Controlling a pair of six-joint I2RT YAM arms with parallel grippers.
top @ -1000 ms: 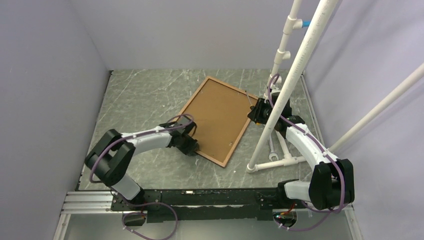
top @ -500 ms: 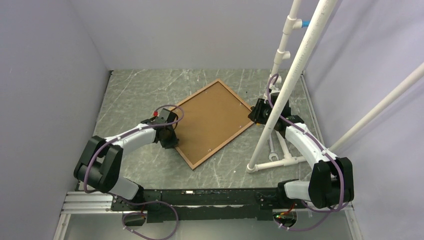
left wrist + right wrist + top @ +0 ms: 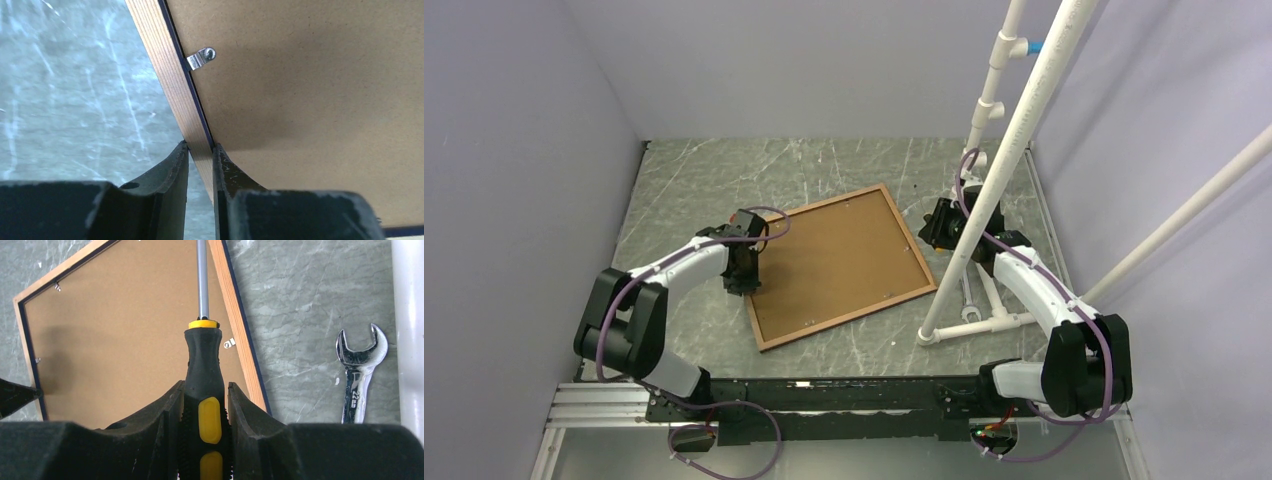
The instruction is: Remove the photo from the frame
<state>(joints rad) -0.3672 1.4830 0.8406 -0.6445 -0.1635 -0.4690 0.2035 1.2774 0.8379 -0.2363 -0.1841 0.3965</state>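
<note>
A grey, white-veined table (image 3: 694, 180) forms the floor of a booth closed in by plain lavender walls (image 3: 524, 150). A white pipe stand (image 3: 1009, 170) rises at the right of the top view with its foot on the table, and a wrench (image 3: 360, 370) lies flat near that foot. An aluminium rail (image 3: 604, 405) runs along the bottom edge. The frame (image 3: 848, 315) lies face down and askew at centre, with the photo (image 3: 834, 255) seated inside, showing only its brown back. The left gripper (image 3: 200, 147) pinches the frame's left rim, jaws narrow. The right gripper (image 3: 205, 390), right of the frame, clamps a black-and-yellow screwdriver (image 3: 202, 355).
</note>
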